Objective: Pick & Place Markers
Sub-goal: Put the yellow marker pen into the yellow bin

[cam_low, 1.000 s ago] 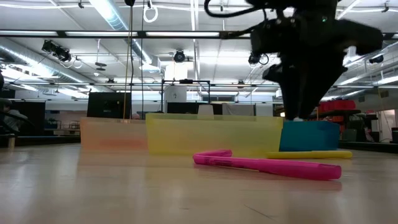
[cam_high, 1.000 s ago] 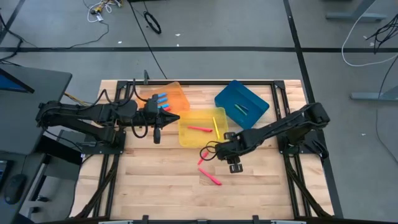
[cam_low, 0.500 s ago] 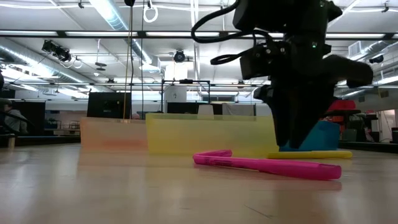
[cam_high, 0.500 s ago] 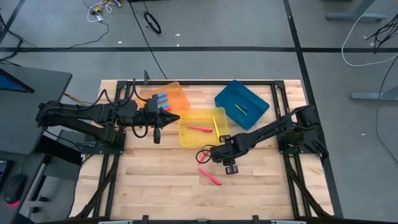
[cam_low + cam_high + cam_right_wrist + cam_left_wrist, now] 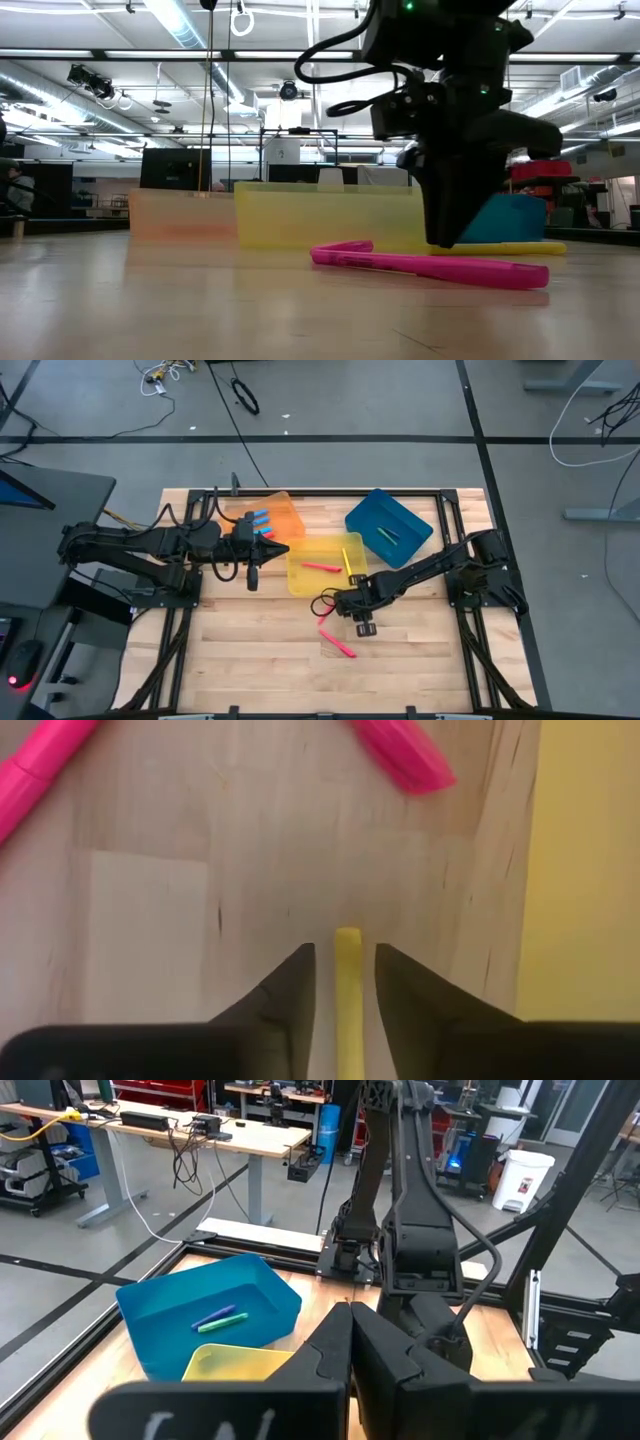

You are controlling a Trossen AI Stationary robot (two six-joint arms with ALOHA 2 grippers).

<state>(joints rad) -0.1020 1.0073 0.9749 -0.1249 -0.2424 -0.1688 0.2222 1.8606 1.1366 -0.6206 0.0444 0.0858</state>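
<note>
The wooden table (image 5: 260, 660) has most of its bare boards in the near half, in front of the trays, with open room on both near corners inside the black frame. Three trays sit toward the far edge: the orange tray (image 5: 280, 510) on the left, the yellow tray (image 5: 305, 582) in the middle touching it, and the blue tray (image 5: 400, 510) at the right, tilted and just beside the yellow one's far corner. The left arm waits over the seam between the orange and yellow trays, the left gripper (image 5: 252, 580) with its fingers pressed together and holding nothing. The right arm reaches in from the right edge, the right gripper (image 5: 345, 965) low at the boards just off the yellow tray's near edge; its fingers stand a little apart on either side of a yellow marker (image 5: 347, 980) lying on the wood, and whether they press on it cannot be told. Two pink markers (image 5: 340, 646) lie on the open boards just left of and in front of that gripper. Blue markers (image 5: 260, 518) lie in the orange tray, a pink and a yellow marker (image 5: 322, 567) in the yellow tray, and a green and a purple marker (image 5: 220, 1320) in the blue tray.
</note>
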